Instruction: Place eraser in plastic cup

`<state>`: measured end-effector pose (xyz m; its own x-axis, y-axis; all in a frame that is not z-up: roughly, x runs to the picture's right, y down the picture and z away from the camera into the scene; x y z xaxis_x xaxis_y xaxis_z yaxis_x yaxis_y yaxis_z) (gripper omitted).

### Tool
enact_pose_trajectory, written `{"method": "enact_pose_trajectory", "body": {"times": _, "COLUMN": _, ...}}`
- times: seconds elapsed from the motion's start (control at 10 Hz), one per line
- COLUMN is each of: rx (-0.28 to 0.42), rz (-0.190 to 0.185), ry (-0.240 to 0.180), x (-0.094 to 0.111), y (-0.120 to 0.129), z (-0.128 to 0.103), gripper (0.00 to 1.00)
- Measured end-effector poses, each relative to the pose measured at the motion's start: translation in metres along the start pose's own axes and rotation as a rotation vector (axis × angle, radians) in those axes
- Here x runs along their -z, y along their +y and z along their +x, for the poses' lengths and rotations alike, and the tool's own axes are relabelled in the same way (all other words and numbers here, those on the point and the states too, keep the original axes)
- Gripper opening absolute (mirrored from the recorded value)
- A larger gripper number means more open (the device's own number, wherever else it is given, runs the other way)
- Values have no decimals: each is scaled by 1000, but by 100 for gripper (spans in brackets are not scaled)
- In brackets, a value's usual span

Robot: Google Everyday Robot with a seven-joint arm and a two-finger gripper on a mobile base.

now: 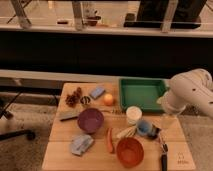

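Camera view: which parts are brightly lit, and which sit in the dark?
In the camera view, warm light falls evenly on the wooden table; the wall behind it is near black, and the floor beyond the railing is brighter. The tool hangs pale over the table's right edge, near the green tray.

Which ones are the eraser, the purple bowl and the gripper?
eraser (pixel 68 115): camera view, middle of the dark bar.
purple bowl (pixel 90 119): camera view, its bare inside.
gripper (pixel 167 120): camera view, its tip, under the white arm (pixel 192 90) at the table's (pixel 60 150) right side.
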<state>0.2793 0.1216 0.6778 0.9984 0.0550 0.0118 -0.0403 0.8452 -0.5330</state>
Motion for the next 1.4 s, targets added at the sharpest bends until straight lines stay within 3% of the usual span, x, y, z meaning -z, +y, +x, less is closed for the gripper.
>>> {"method": "enact_pose_trajectory", "body": {"times": 0.9, "rx": 41, "rz": -61, "ry": -166, "x": -4, "y": 43, "z": -34, "gripper": 80}}
{"method": "enact_pose_trajectory", "body": {"times": 1.4, "rx": 79, "rz": -111, "ry": -252, "x": -4, "y": 65, "z": -71, "gripper": 80}}
